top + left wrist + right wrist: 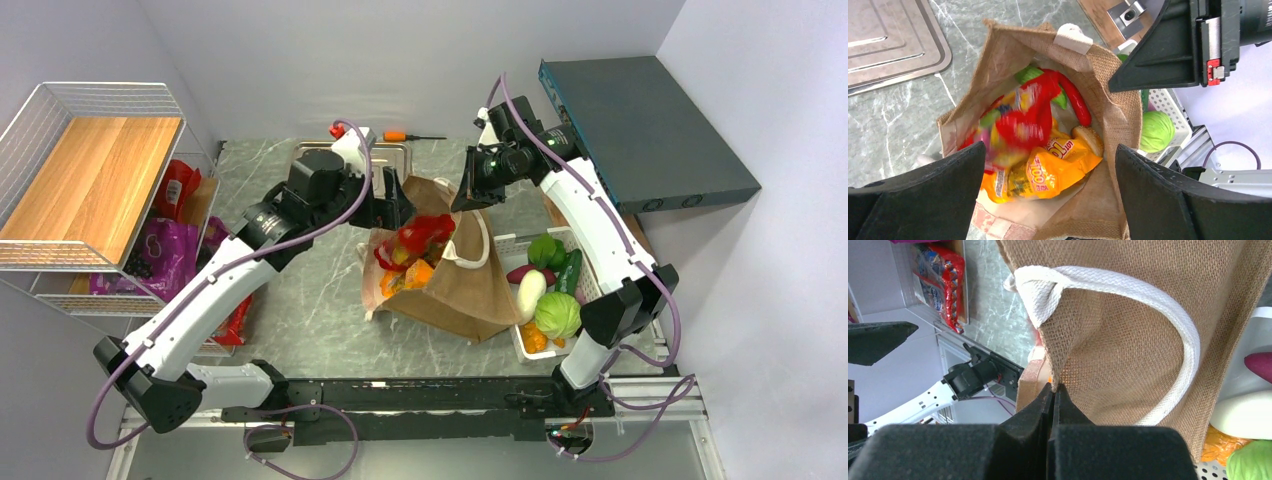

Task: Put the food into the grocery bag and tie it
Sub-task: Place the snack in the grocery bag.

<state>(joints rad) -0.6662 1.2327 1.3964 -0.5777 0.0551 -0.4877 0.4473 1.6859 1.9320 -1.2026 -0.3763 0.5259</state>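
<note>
Left gripper (1049, 147): jaws stood wide apart, empty, above the bag's mouth. Grocery bag (470, 285): brown woven fabric, white loop handles, at mid-table; it showed an orange snack packet (1058, 172), a blurred red packet (1023, 120) and a red chili (1075, 100). Right gripper (1054, 390): pinched tight on the bag's rim.

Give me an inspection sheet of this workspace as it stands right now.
Surface: grey marbled table.
Job's things: grocery bag mouth open; orange snack packet and red chili inside.
Clutter: basket of vegetables, metal tray, screwdriver, wire shelf.
Grippers: left gripper open above the bag mouth; right gripper shut on the bag's edge.
Cables: purple cables along both arms.
Surroundings: plain walls; dark box at back right.
</note>
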